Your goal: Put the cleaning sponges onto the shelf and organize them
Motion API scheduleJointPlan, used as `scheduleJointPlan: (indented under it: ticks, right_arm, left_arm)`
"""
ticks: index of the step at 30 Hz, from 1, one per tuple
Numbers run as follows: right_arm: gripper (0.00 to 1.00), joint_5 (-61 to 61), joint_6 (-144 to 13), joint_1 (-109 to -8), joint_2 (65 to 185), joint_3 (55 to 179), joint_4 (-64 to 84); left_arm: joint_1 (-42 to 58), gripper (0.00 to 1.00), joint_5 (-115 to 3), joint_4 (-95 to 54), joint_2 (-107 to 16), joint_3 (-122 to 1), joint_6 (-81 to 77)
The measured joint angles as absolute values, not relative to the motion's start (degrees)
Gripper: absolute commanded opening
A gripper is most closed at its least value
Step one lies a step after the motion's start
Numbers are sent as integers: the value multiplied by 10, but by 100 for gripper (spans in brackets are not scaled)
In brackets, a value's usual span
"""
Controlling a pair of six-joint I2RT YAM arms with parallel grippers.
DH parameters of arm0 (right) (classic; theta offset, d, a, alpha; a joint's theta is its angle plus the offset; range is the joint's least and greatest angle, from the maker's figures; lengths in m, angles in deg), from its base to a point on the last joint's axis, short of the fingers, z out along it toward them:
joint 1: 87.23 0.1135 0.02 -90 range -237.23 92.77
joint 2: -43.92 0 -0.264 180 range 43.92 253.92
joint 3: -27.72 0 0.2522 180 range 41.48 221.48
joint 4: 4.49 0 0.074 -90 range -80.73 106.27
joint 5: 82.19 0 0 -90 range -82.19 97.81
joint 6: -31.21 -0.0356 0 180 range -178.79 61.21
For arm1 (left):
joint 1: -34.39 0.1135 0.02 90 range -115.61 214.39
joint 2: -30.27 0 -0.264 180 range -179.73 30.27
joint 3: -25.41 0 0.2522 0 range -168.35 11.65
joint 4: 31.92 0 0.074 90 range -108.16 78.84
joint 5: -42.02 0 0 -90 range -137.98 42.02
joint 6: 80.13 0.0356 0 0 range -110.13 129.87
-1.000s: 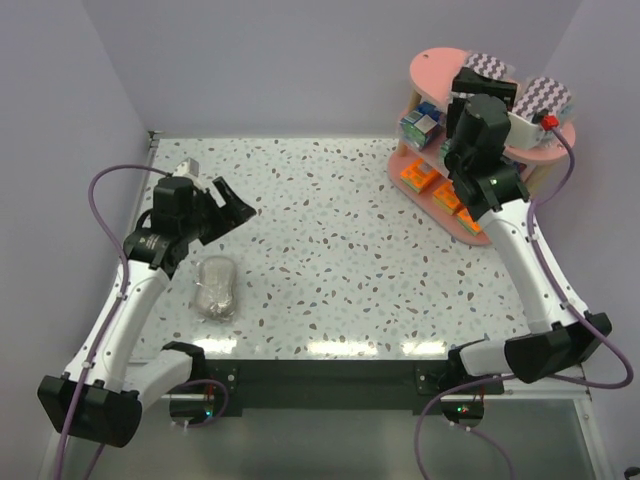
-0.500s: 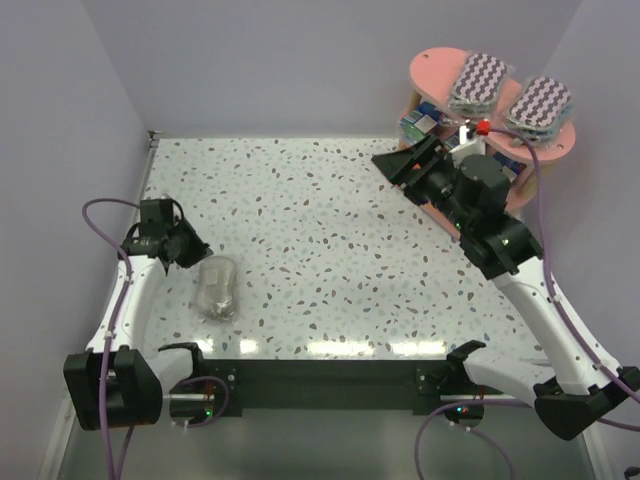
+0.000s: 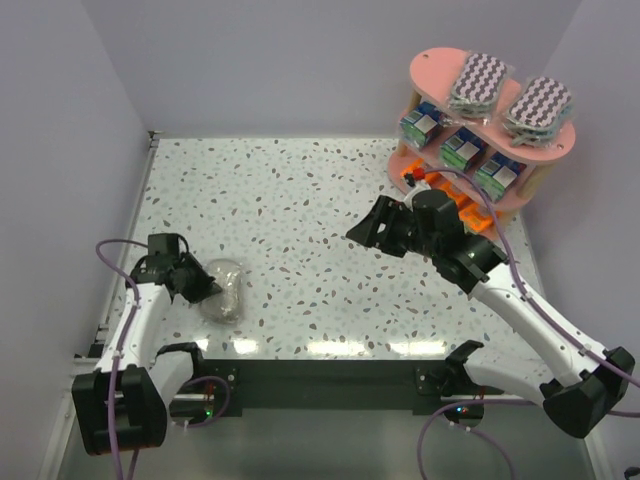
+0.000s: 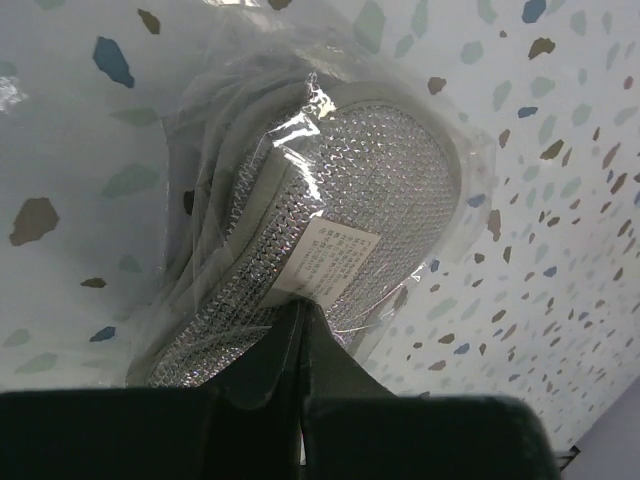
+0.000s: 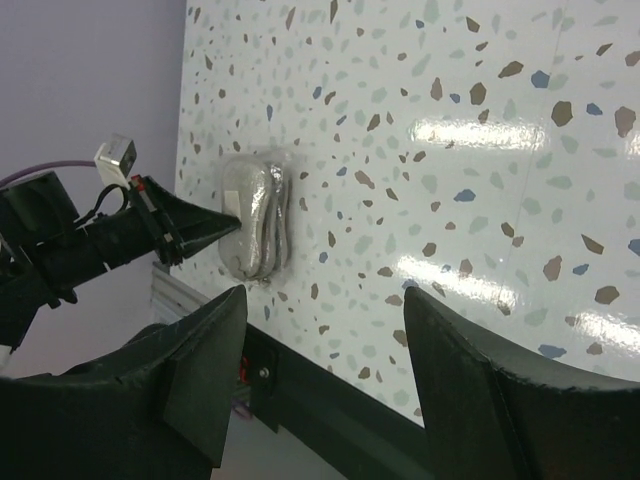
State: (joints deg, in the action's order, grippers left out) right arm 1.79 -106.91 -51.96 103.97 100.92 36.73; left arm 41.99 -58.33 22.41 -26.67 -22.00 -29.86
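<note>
left gripper [image 5: 228, 223] apparently touching grey sponge [image 5: 256, 226].

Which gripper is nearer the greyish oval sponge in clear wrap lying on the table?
Left. The left gripper, jaws shut, is right at the left edge of the greyish oval sponge; the right gripper hangs open over mid-table, well to the sponge's right, nearer the pink shelf.

This looks like a robotics lab test cell, not a home. Plain lilac walls [image 3: 300, 70] close a speckled terrazzo table [image 3: 300, 190] on three sides. The left arm [image 3: 135, 325] at 7 o'clock and the right arm [image 3: 530, 315] at 5 o'clock are bolted to its near edge, and purple cables [image 3: 101, 249] hang loose from them.
</note>
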Motion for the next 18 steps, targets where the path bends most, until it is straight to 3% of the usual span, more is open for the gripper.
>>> scheduleJointPlan:
  ticks: [11,18]
  right_arm:
    - [68,5,-1048,-519,1075,973,362]
    - [70,6,-1040,-519,1100,950,346]
  left_arm:
    - [408,0,-742,37,-234,-105,-426]
    - [263,0,-741,-204,-365,-101,-581]
